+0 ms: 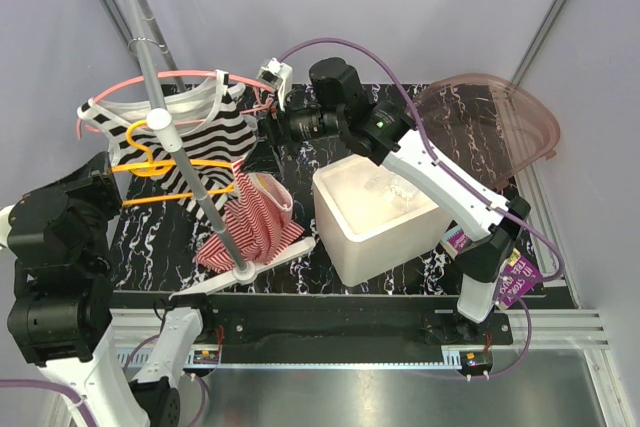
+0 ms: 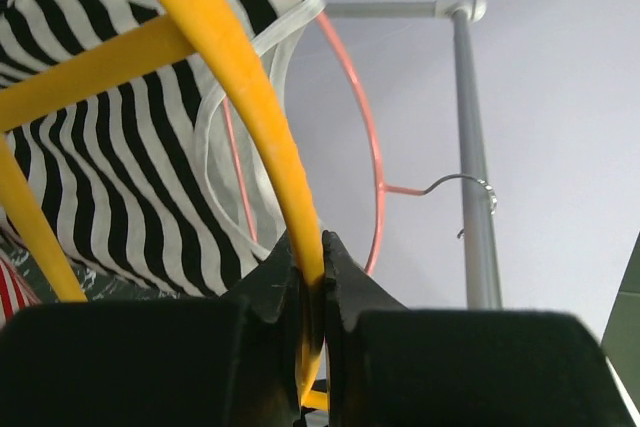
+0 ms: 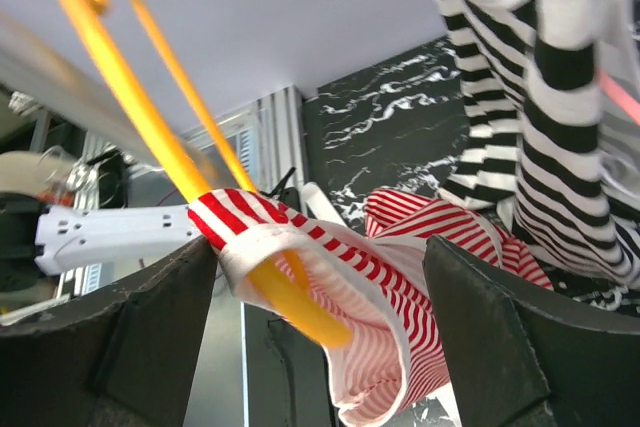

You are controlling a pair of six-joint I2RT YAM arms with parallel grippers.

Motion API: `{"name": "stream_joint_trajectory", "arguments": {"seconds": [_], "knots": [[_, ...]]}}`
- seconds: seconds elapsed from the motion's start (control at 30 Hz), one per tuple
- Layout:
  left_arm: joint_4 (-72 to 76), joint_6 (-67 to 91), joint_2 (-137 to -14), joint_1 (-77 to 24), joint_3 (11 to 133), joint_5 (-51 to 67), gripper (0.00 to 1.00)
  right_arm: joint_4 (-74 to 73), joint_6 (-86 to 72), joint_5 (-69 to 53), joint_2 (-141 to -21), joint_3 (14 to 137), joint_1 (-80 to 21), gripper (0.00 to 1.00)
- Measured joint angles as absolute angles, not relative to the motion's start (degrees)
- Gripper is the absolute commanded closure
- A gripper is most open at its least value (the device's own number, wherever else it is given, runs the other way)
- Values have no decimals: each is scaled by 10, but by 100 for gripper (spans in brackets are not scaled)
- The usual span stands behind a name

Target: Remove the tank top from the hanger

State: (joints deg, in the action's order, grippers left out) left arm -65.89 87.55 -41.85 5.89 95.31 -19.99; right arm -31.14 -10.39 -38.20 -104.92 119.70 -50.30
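Two fingers of the left gripper (image 2: 310, 249), nearest the arm bases, are pinched shut on the yellow hanger (image 2: 240, 87). Just beyond, the red-striped tank top (image 3: 420, 277) hangs from that hanger by one strap (image 3: 262, 240) looped over its arm. The rest of the top droops in soft folds toward the worktop (image 3: 380, 107). The right gripper (image 3: 320, 327) faces that strap with its fingers spread wide, and they hold nothing.

The cloth looks light, limp and stretchy. It should give no resistance, but it may drag and snag on the hanger's end. The best hold, I judge, is the bound edge of the strap right beside the hanger, drawn along the arm and off its tip.

Farther back, a black-and-white striped top (image 2: 120, 177) sits on a pink hanger (image 2: 372, 137) hooked to the rack pole (image 2: 478, 177).
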Motion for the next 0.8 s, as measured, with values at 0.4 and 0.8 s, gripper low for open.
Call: {"name": "stream_joint_trajectory", "arguments": {"seconds": [0.4, 0.8], "knots": [[-684, 833, -427, 59, 1013, -289, 100, -313, -122, -279, -1014, 1129, -503, 3], [-630, 829, -505, 57, 1114, -276, 100, -312, -124, -267, -1004, 1104, -503, 0]]}}
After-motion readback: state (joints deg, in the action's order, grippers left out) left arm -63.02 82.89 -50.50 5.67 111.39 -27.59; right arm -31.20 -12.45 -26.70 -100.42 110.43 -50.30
